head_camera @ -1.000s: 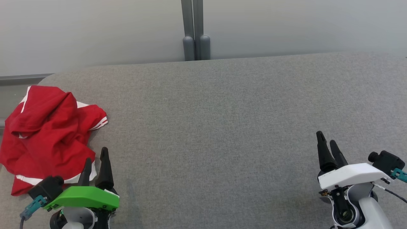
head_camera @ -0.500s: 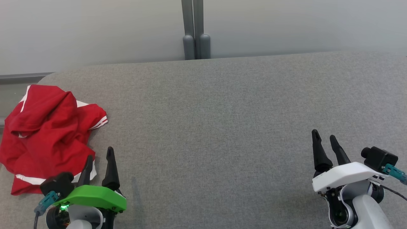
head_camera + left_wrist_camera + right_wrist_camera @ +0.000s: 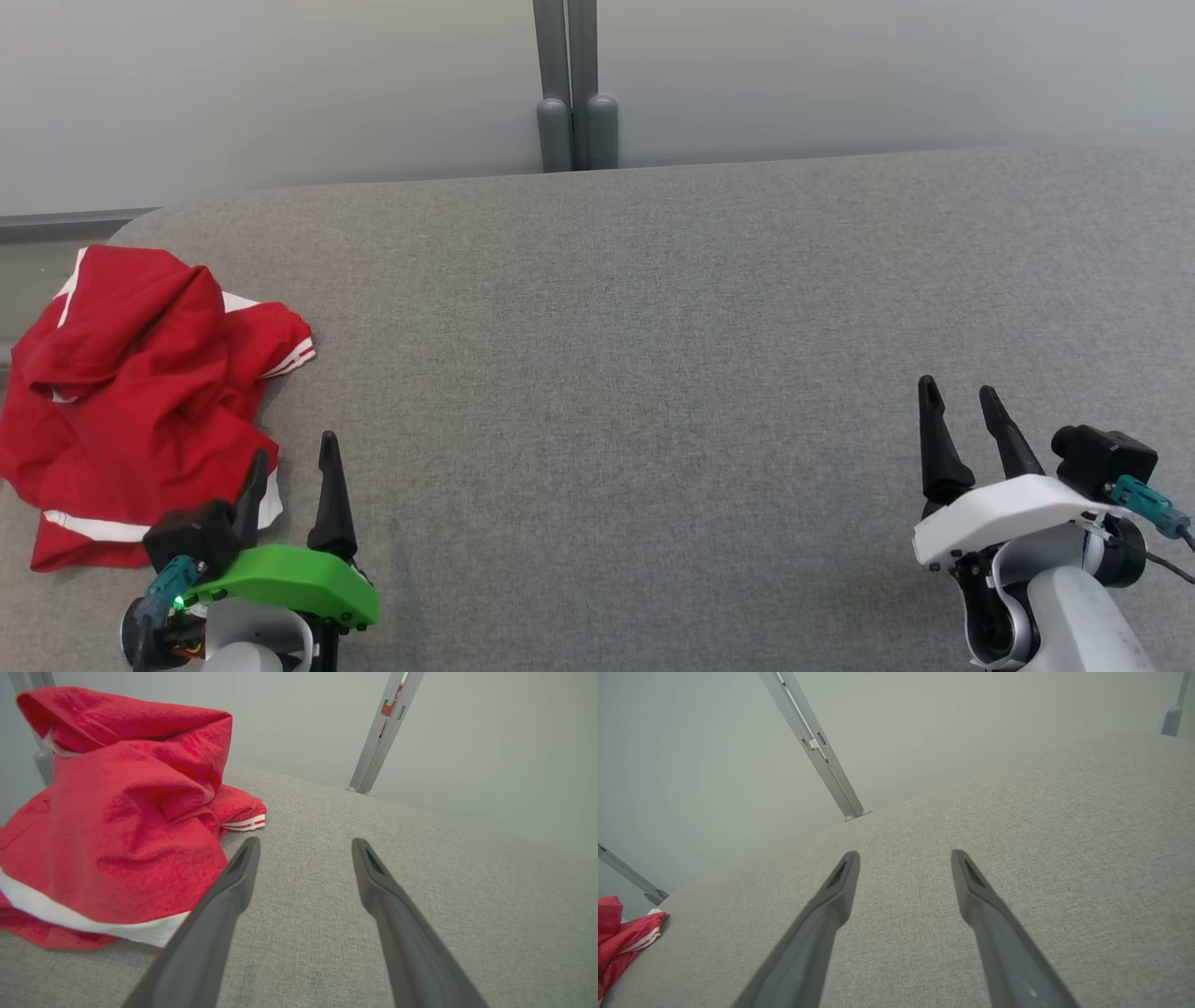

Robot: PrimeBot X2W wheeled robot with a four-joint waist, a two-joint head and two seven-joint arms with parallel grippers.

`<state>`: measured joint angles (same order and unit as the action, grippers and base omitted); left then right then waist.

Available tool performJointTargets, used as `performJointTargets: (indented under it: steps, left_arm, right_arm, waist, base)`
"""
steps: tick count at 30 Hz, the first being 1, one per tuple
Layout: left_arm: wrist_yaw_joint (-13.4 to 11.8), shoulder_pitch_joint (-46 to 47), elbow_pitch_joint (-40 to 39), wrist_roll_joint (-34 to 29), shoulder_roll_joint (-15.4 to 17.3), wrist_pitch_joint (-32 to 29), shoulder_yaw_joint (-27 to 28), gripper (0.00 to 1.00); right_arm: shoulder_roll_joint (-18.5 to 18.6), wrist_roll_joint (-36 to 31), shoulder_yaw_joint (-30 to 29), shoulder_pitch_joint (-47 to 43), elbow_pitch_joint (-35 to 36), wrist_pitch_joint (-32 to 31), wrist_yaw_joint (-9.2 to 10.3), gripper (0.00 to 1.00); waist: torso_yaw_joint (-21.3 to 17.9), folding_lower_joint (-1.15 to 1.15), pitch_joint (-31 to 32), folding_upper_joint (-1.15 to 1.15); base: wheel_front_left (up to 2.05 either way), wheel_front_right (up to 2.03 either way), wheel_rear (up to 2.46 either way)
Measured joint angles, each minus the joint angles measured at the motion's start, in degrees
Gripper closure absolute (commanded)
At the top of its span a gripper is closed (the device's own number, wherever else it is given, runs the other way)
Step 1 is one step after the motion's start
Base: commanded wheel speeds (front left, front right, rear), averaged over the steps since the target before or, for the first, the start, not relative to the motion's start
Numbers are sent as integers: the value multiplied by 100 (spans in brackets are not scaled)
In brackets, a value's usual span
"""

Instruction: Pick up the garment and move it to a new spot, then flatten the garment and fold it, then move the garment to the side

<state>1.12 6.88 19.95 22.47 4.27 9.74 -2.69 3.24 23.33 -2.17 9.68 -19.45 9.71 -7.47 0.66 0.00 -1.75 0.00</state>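
Lying crumpled at the grey table's (image 3: 653, 373) left end, the red garment (image 3: 140, 392) sat just beside the spread left gripper (image 3: 293, 446); the right gripper (image 3: 955, 385), also spread, stood well apart. Pinching a thick fold would lift best.

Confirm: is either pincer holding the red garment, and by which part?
Nothing held. Both open: left pincer beside the crumpled red garment, right pincer well apart from it.
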Motion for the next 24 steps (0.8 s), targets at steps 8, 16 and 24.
performJointTargets:
  steps: [8, 16, 24]
  left_arm:
    - [-60, 15, -16, -422, 26, 100, -49, 0]
    - [-93, 77, -32, -803, 75, 202, -57, 0]
    - [-110, 76, 24, -1182, 79, 298, -89, 0]
  right_arm:
    - [-22, -448, -34, 57, -33, 105, 0, 0]
    - [-29, -881, 8, 153, -58, 202, 0, 0]
    - [-31, -1317, 40, 162, -118, 301, 0, 0]
  waist:
    - [5, 0, -45, 0]
    - [-32, 0, -95, 0]
    - [-27, 0, -74, 0]
  base:
    - [0, 0, 0]
    - [0, 0, 0]
    - [0, 0, 0]
